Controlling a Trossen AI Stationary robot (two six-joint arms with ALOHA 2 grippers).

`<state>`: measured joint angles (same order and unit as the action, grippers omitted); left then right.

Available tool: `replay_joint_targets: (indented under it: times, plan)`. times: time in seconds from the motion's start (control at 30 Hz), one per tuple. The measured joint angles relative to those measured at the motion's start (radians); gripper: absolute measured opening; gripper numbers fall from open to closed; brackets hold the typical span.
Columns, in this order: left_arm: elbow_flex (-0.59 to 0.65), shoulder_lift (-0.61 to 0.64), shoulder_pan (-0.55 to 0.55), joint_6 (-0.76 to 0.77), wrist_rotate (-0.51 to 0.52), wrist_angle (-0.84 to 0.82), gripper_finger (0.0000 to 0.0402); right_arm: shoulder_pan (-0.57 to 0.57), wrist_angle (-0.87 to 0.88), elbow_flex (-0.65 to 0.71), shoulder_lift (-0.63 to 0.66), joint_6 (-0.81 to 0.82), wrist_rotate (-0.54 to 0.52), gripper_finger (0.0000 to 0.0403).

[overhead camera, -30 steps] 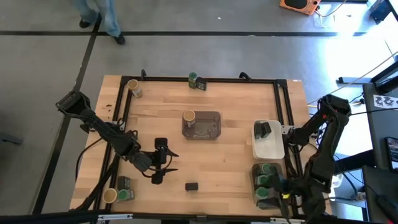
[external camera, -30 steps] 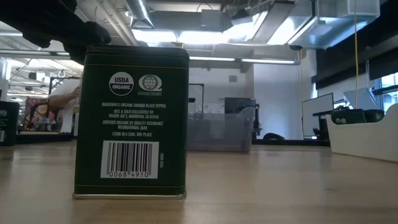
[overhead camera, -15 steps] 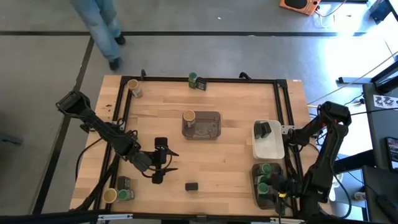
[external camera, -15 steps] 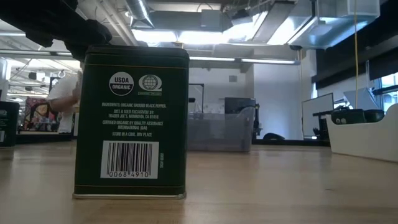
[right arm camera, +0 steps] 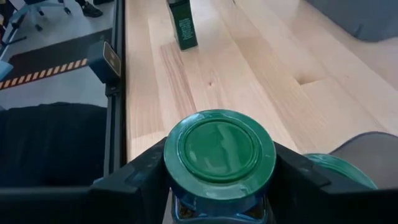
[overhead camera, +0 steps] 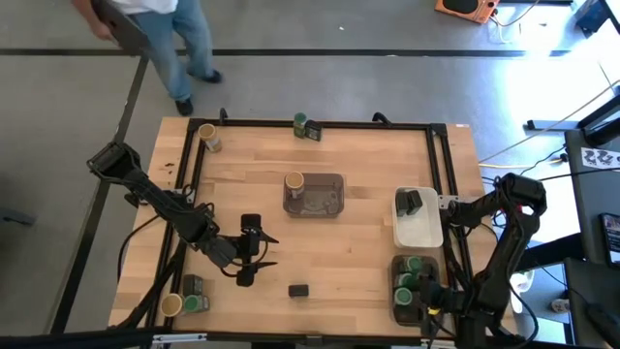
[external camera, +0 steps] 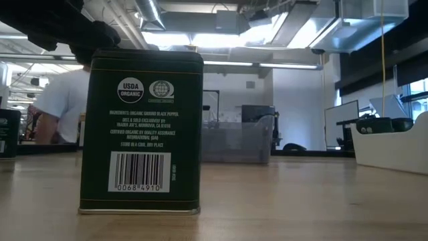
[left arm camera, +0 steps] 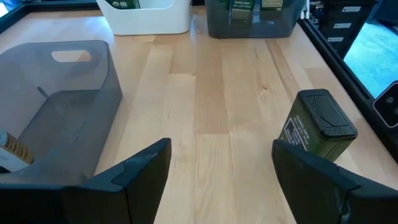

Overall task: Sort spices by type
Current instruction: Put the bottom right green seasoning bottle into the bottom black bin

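Pale wood tabletop (overhead camera: 358,242): right tool (right arm camera: 217,186) clamps a green-lid jar (right arm camera: 219,149) lower right; set it straight down. Left tool (left arm camera: 217,168) open.

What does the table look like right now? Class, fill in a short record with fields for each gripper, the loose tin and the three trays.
left gripper: jaws open, empty, over the table's left half
right gripper: jaws around a green-lid jar, at the dark tray, front right corner
loose tin: upright on bare wood, near the front edge, beside the left gripper
grey tray: centre of table, holds one tan-lid jar
white tray: right side, holds two dark tins
dark tray: holds green-lid jars
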<state>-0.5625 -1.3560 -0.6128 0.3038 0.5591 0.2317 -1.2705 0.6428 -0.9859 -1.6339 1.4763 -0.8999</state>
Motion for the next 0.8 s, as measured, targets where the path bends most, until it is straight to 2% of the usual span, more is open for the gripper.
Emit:
replay_joint_targets:
  times: [0.33, 0.53, 0.8]
  plan:
    - [0.000, 0.000, 0.000, 0.001, 0.000, -0.003, 0.0276, -0.012, 0.006, 0.006, 0.040, -0.028, -0.043, 0.0208]
    - [0.000, 0.000, 0.000, 0.002, 0.000, -0.003, 0.0276, -0.012, 0.089, -0.062, 0.051, -0.006, 0.081, 0.0208]
    - [0.000, 0.000, 0.000, 0.002, 0.000, -0.003, 0.0276, -0.010, 0.061, -0.053, 0.033, -0.006, 0.111, 0.0211]
